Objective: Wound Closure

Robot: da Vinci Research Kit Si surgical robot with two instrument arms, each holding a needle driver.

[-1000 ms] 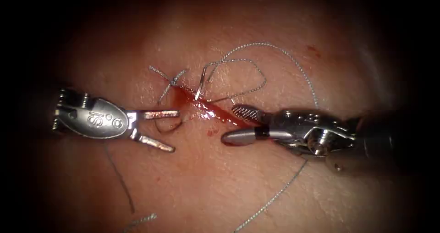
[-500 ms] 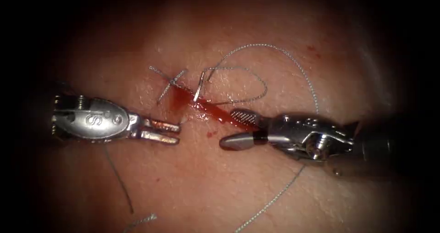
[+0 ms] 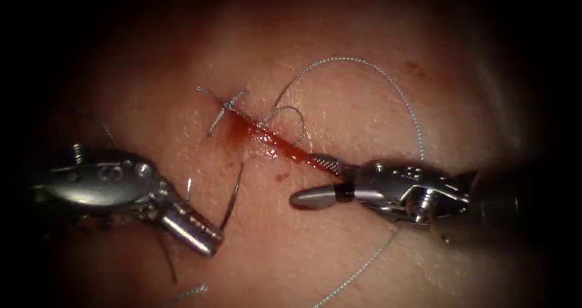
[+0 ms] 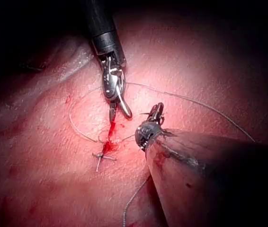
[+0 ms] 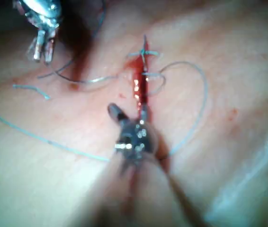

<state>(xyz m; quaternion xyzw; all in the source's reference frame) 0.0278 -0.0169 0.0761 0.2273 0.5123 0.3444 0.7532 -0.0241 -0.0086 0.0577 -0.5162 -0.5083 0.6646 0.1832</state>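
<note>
The tissue has a slanting cut wet with red fluid. At the cut's upper end is a tied knot with short ends. My left tool is low on the cut's left side, shut on the curved needle near its pointed end. The needle's rear end is still in the tissue. Its thread crosses the cut, makes a small loop, then arcs wide to the right. My right tool stands open and holds nothing, its upper jaw resting on the cut's lower end. The left wrist view has the knot and the right tool.
Cut pieces of thread lie on the tissue at the lower left. The long thread passes under the right tool and runs down to the lower edge. In the right wrist view a loose thread piece lies beyond the left tool.
My left jaws closed on the needle's tip where it came out left of the cut, then drew the needle partly out down and left. The thread loop right of the cut shrank.
</note>
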